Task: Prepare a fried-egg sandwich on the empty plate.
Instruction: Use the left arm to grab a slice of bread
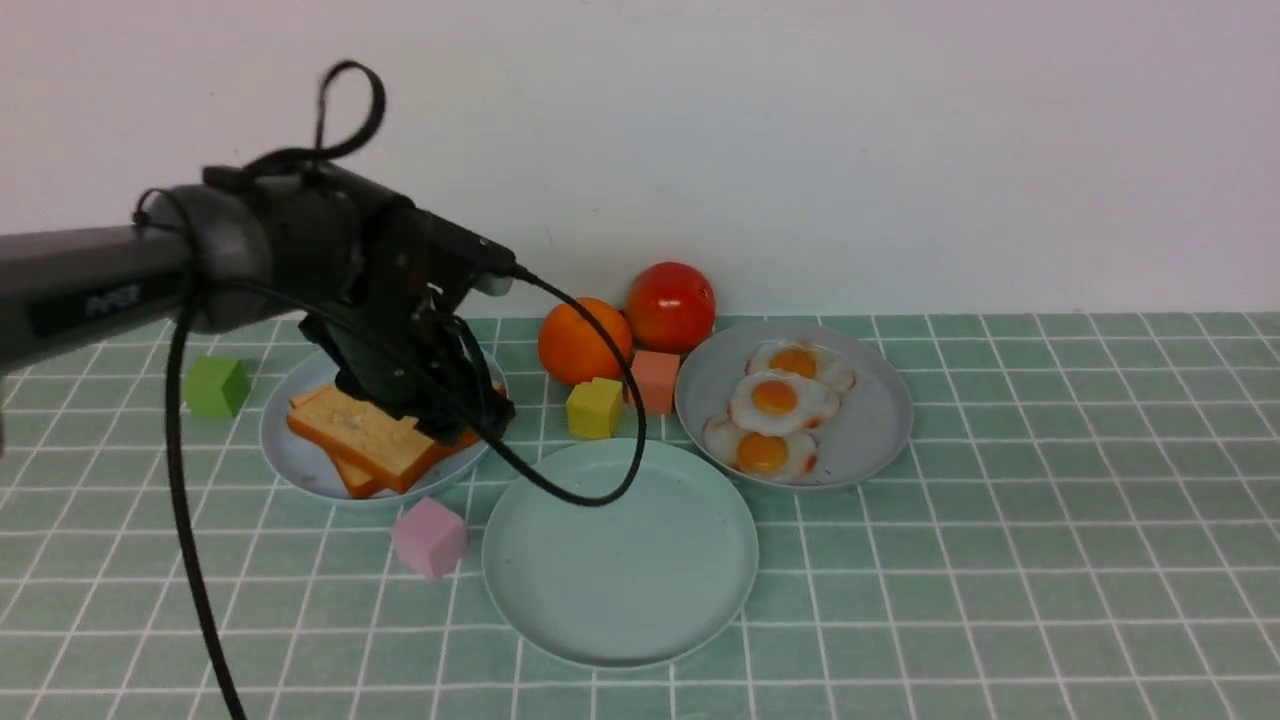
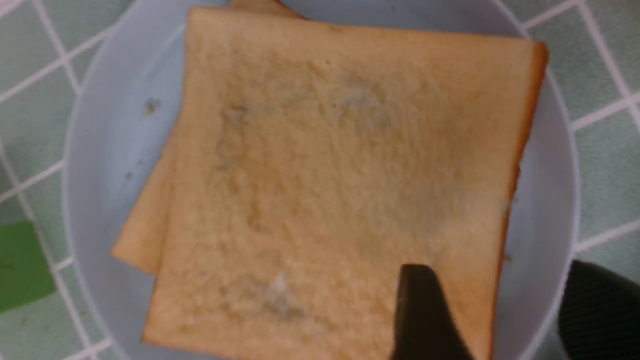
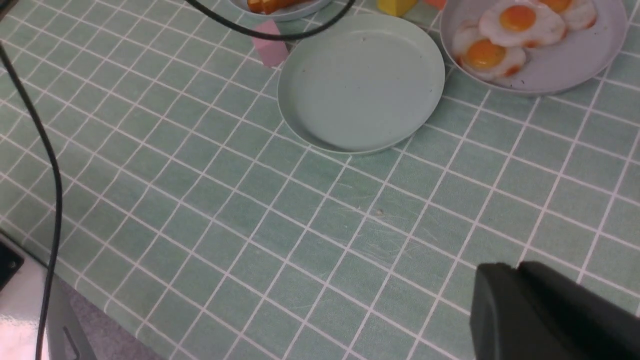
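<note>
Two or more toasted bread slices lie overlapped on the light blue plate, toward the table's far left, the top one turned askew over the one beneath. Above them is the left gripper, its jaws apart, one finger over the top slice and the other out past the plate's rim. Three fried eggs overlap in a row along the left side of the grey plate, near the table's far edge. Between these two plates and nearer the camera sits the mint-green plate, bare. A pink block stands between the light blue and mint-green plates; a green block is just left of the light blue one. Beyond the mint-green plate are a yellow block, a salmon block, an orange and a round red fruit. The right gripper hangs over the table; its jaws are nearly closed.
</note>
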Controlling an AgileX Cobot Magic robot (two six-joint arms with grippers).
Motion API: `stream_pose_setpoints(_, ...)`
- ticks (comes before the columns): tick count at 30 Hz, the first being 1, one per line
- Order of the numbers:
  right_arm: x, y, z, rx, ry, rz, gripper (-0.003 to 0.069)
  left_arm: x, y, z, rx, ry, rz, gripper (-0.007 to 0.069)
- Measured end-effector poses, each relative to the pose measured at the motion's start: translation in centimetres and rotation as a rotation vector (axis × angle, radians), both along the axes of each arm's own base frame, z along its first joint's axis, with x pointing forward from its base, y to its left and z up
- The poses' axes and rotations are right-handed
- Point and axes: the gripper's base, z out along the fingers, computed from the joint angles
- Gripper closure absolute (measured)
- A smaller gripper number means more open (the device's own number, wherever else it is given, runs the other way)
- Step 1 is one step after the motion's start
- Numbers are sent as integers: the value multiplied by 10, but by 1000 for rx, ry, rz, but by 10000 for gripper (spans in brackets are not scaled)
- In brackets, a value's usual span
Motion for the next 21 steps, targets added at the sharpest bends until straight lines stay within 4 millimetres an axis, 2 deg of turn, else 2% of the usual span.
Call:
stream_pose_setpoints(6,0,0,0,0,-1,0,591,7,2,-24,73,15,-35,211)
stream_pose_setpoints(9,0,0,0,0,-1,0,587,8,2,-25,82,14,-38,235)
stream_pose_setpoints(13,0,0,0,0,-1,0,582,9,2,-26,88,22,-38,358)
stream_pose_setpoints(14,0,0,0,0,-1,0,582,9,2,-26,88,22,-38,365)
stream_pose_setpoints(15,0,0,0,0,-1,0,580,9,2,-25,87,22,-35,421)
stream_pose_setpoints(21,0,0,0,0,-1,0,574,11,-1,-15,86,51,-11,545)
